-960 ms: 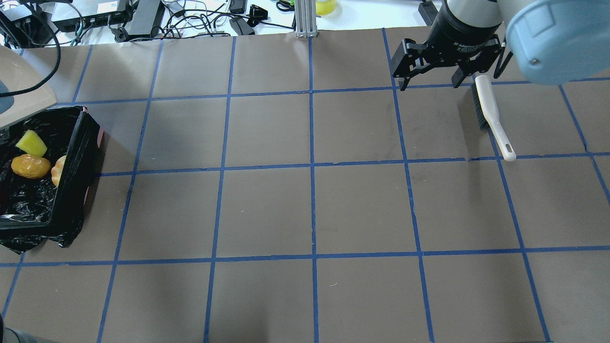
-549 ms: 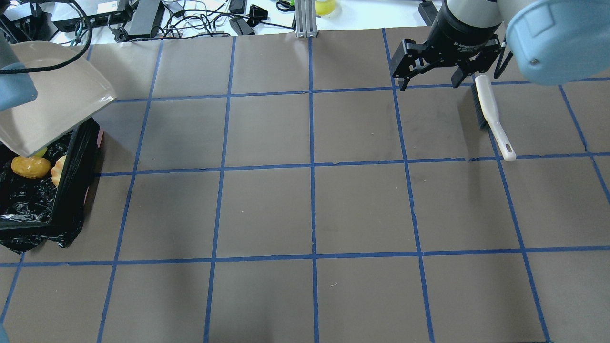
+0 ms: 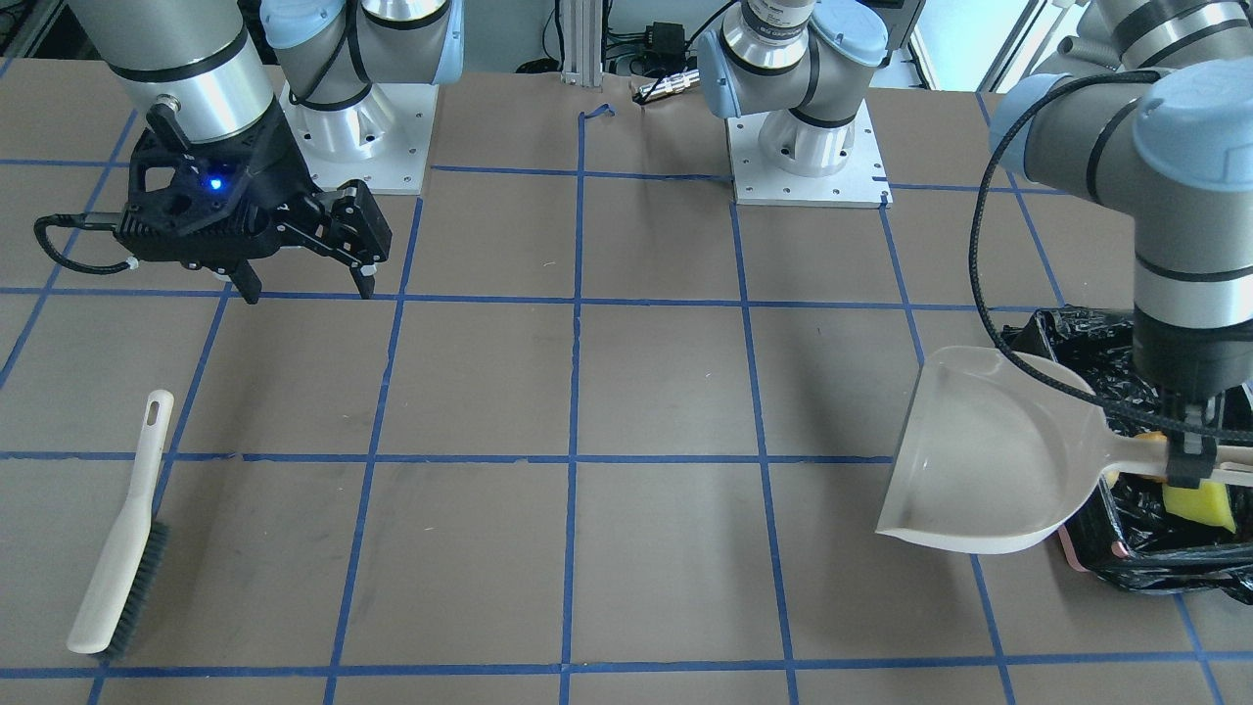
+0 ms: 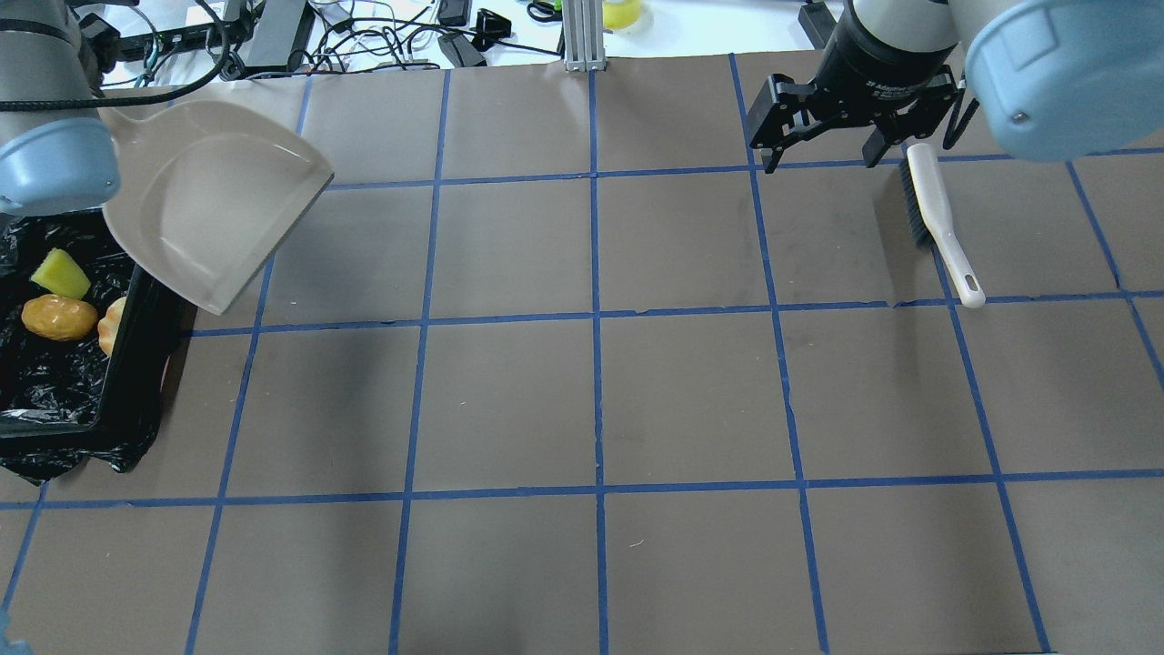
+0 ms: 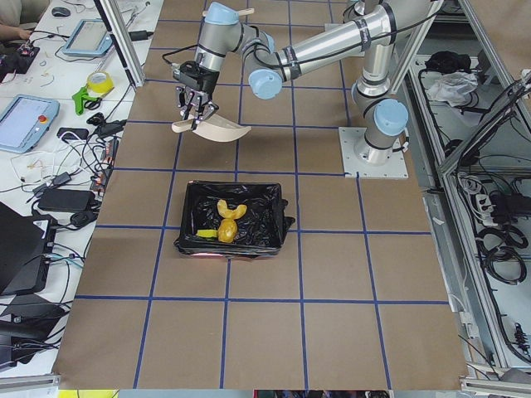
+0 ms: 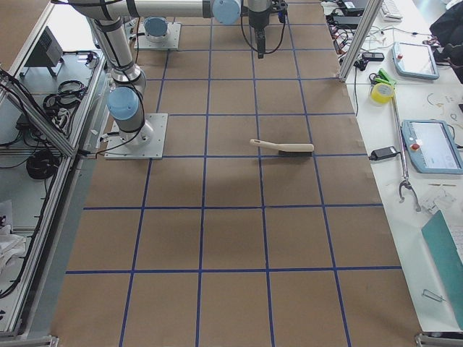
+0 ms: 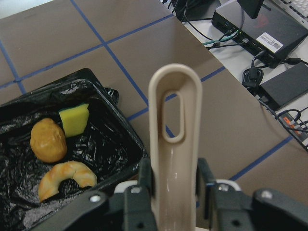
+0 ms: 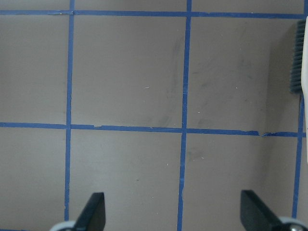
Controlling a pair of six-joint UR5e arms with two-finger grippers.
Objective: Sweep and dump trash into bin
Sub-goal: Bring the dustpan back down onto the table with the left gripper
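The bin (image 4: 136, 364), lined with a black bag, stands at the table's left edge. In it lie the potato-like lump (image 4: 59, 317), the croissant piece (image 4: 114, 325) and the sponge wedge (image 4: 60, 273). All three also show in the left wrist view: lump (image 7: 48, 139), croissant (image 7: 67, 175), sponge (image 7: 74, 120). My left gripper (image 7: 174, 180) is shut on the handle of the empty beige dustpan (image 4: 214, 214), held in the air beside the bin. My right gripper (image 4: 823, 150) is open and empty, hovering at the far right.
The beige brush (image 4: 937, 218) lies flat on the table just right of my right gripper; its bristles show in the right wrist view (image 8: 301, 57). Cables and electronics (image 4: 273, 36) crowd the far table edge. Blue tape lines grid the brown table.
My left arm has carried the dustpan from over the bin to the right and lower, uncovering the sponge. The right gripper and the brush have not moved.
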